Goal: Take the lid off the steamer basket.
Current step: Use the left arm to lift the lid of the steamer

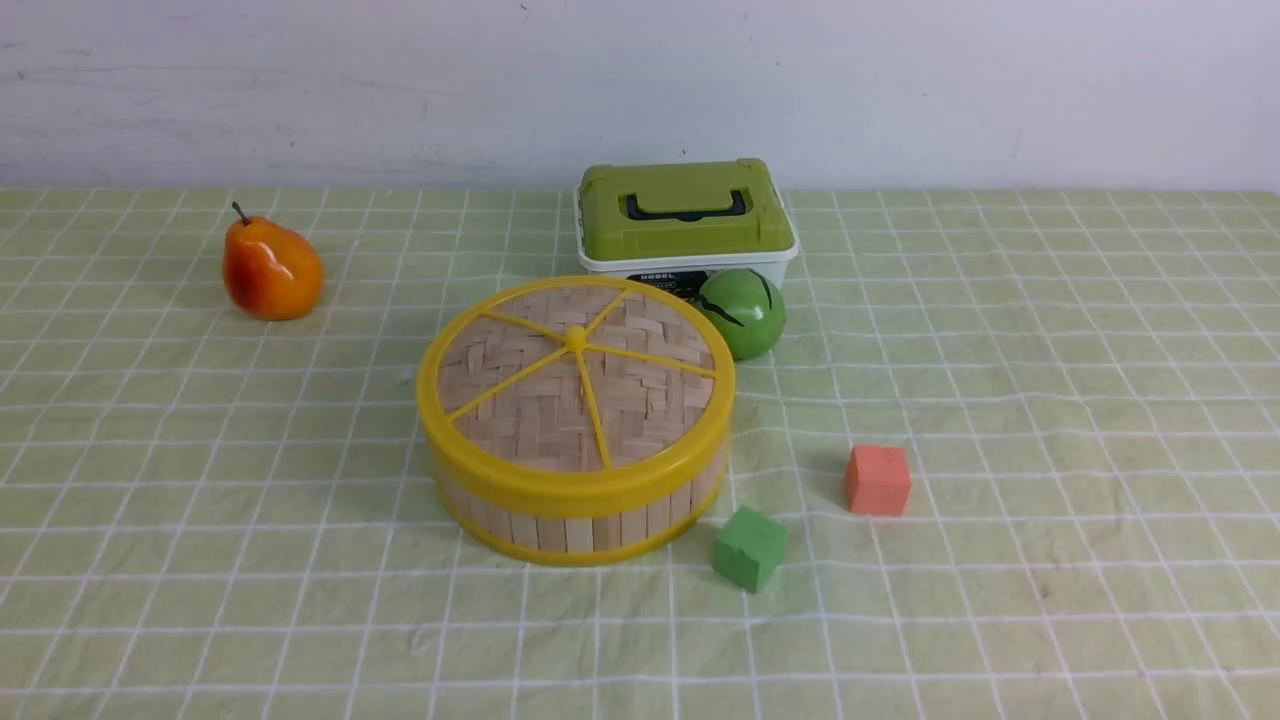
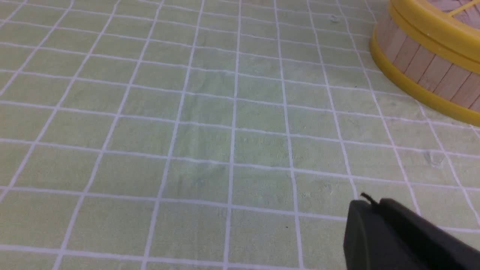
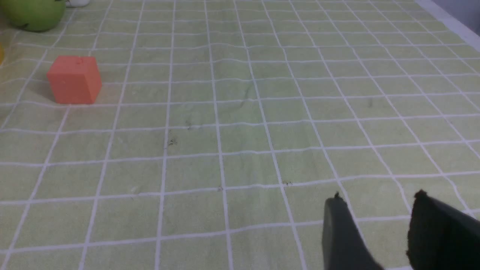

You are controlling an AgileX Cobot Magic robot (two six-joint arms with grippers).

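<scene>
The lid (image 1: 576, 385), woven bamboo with a yellow rim, spokes and centre knob, sits closed on the steamer basket (image 1: 590, 525) in the middle of the table in the front view. Neither arm shows in that view. In the left wrist view the basket's slatted wall (image 2: 423, 67) and the lid's yellow rim (image 2: 431, 28) show at one corner; my left gripper (image 2: 371, 204) is shut and empty over bare cloth, well apart from the basket. My right gripper (image 3: 378, 198) is open and empty over bare cloth; the basket is out of that view.
A white box with a green lid (image 1: 685, 215) stands behind the basket, with a small green watermelon (image 1: 742, 312) beside it. An orange pear (image 1: 270, 270) lies at the far left. A green cube (image 1: 750, 547) and an orange cube (image 1: 878, 480) lie to the basket's right.
</scene>
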